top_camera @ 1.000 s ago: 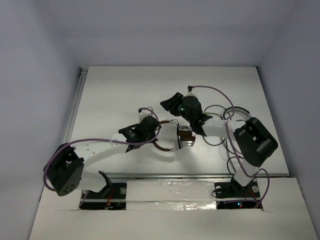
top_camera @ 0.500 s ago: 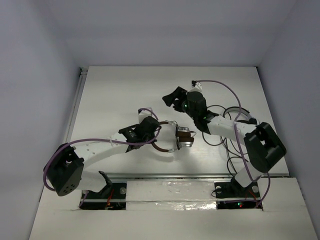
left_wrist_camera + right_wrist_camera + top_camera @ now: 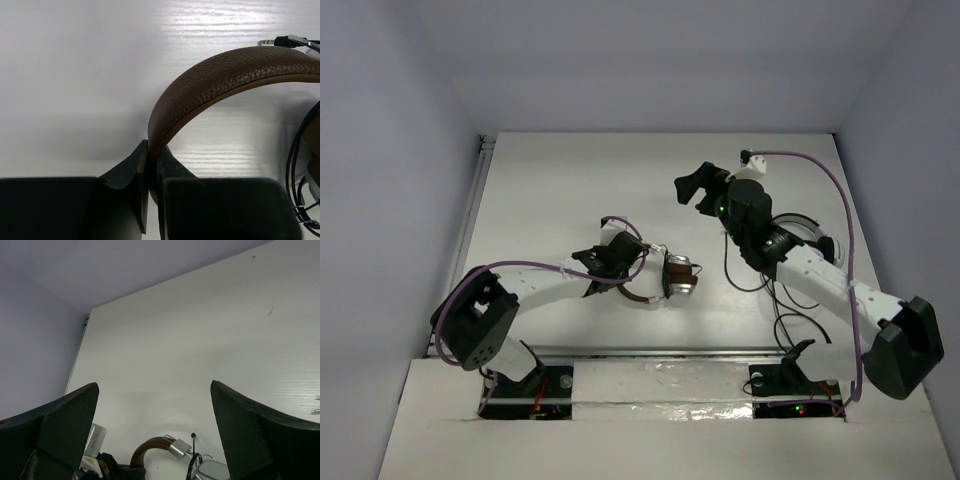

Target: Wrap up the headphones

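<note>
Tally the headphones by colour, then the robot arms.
Brown headphones: 1
White-and-black headphones, partly hidden by the right arm: 1
Robot arms, counting the left arm: 2
Total: 4

Headphones [image 3: 678,276] lie on the table [image 3: 550,190], near centre. The headband's left end sits between the left gripper's [image 3: 150,155] fingers. Right gripper [image 3: 695,192] is behind and right of them, well apart. A second pair of headphones [image 3: 804,221] lies farther right, partly under the right arm.
</note>
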Available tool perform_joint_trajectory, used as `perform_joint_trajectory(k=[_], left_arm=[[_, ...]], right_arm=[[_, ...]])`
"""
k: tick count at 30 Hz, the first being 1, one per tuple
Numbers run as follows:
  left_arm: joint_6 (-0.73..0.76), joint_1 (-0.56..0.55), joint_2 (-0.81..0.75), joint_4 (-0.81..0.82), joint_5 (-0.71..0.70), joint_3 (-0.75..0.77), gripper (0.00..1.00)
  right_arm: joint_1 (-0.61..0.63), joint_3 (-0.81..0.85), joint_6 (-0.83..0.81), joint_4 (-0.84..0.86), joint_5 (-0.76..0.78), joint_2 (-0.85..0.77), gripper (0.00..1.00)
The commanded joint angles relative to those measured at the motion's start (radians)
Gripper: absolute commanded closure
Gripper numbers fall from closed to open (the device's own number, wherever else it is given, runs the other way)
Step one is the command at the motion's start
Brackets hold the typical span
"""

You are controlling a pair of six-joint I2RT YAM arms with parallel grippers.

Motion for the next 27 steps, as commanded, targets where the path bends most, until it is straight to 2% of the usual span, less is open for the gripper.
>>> perform_joint_trajectory(k=[1, 3, 4, 13, 17, 21, 27], left_arm=[[0.034, 0.022, 0.008, 0.086, -0.041, 0.061, 1.00], [0.040, 0.033, 0.031, 0.092, -0.042, 0.065, 1.00], [0.041, 0.042, 0.037, 0.098, -0.042, 0.065, 0.97], [0.057, 0.074, 0.076, 0.104, -0.038, 0.084, 0.59], [0.049, 0.074, 0.044, 0.072, -0.050, 0.093, 0.52], [0.049, 0.084, -0.105, 0.037, -0.065, 0.093, 0.45], [0.112, 0.084, -0.355, -0.009, -0.076, 0.175, 0.27]], right_arm=[[-0.005, -0.020, -0.054, -0.053, 0.085, -0.081, 0.00], [-0.005, -0.027, -0.063, -0.066, 0.094, -0.106, 0.00], [-0.005, -0.035, -0.067, -0.075, 0.096, -0.126, 0.00], [-0.005, -0.024, -0.096, -0.138, 0.124, -0.197, 0.00], [-0.005, 0.002, -0.118, -0.155, 0.140, -0.230, 0.00], [-0.005, 0.037, -0.147, -0.216, 0.154, -0.279, 0.00], [-0.005, 0.063, -0.156, -0.293, 0.220, -0.404, 0.00]])
